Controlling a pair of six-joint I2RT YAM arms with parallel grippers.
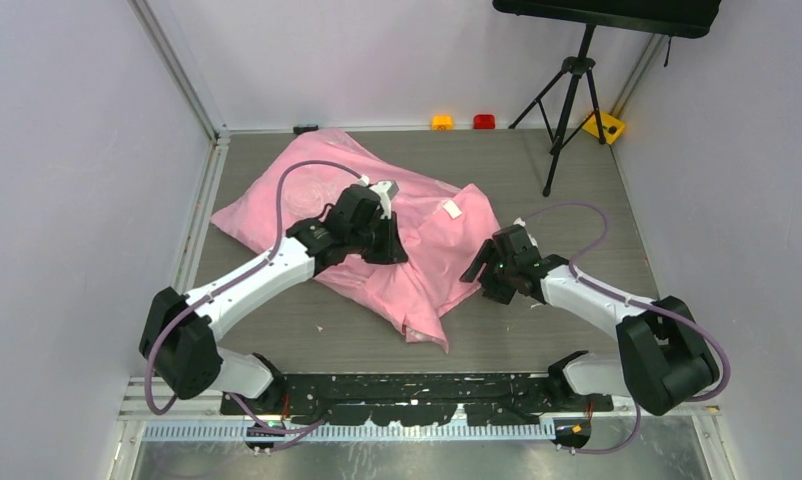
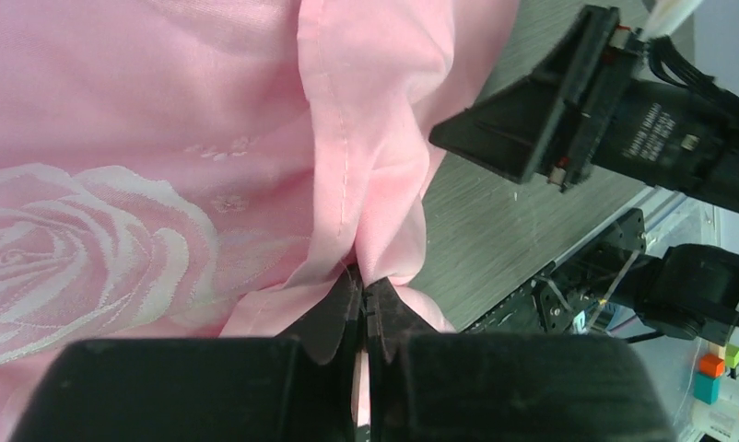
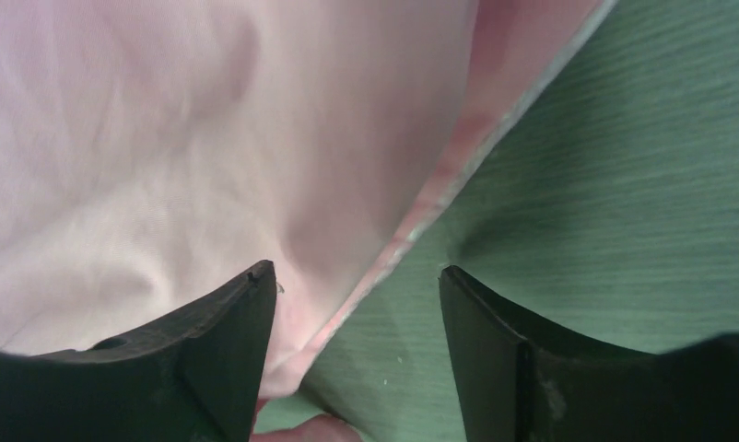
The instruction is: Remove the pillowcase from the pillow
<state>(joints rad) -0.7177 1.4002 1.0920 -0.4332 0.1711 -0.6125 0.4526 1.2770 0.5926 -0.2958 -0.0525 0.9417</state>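
Observation:
The pink satin pillowcase [image 1: 317, 190] with pale roses lies across the middle of the table, bulging at the far left, flat and wrinkled toward the near right. The cream pillow is hidden inside it; only a small white tag [image 1: 453, 209] shows. My left gripper [image 1: 389, 245] is shut on a fold of the pillowcase [image 2: 366, 184] near its middle. My right gripper [image 1: 484, 272] is open at the cloth's right edge; its jaws straddle the hem [image 3: 412, 230], one finger over cloth, the other over bare table.
Grey wood-grain table [image 1: 577, 180] boxed in by pale walls. A black tripod [image 1: 569, 100] stands at the back right. Small orange [image 1: 442, 122], red [image 1: 484, 121] and yellow [image 1: 604, 127] blocks sit along the far edge. The right arm [image 2: 624, 110] shows in the left wrist view.

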